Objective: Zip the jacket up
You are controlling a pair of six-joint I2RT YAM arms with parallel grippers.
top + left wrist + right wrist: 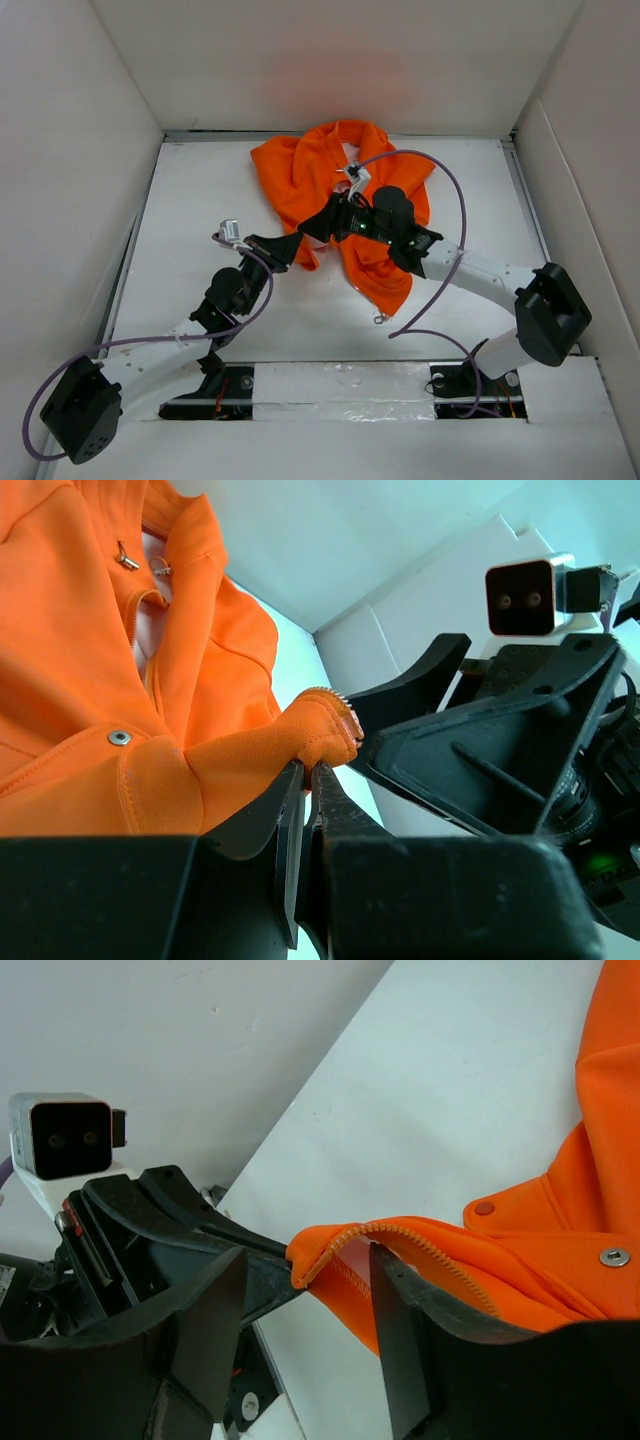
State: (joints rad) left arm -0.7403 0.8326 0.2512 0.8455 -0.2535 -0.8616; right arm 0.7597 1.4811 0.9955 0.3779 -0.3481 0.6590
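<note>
The orange jacket (300, 180) lies crumpled at the back middle of the table. My left gripper (292, 246) is shut on a corner of its front edge; in the left wrist view the orange corner (320, 730) with zipper teeth sticks out above the closed jaws of the gripper (308, 775). My right gripper (318, 228) is open and faces the left one. In the right wrist view the same corner (340, 1250) hangs between the spread fingers of the gripper (305, 1305), close to the right finger (400, 1340). I cannot tell if they touch. The zipper teeth (440, 1250) run along the edge.
White walls enclose the table on the left, back and right. A small metal piece (380, 320) lies at the jacket's near tip. Metal snaps (614, 1256) show on the fabric. The right arm's purple cable (455, 200) loops over the jacket's right side.
</note>
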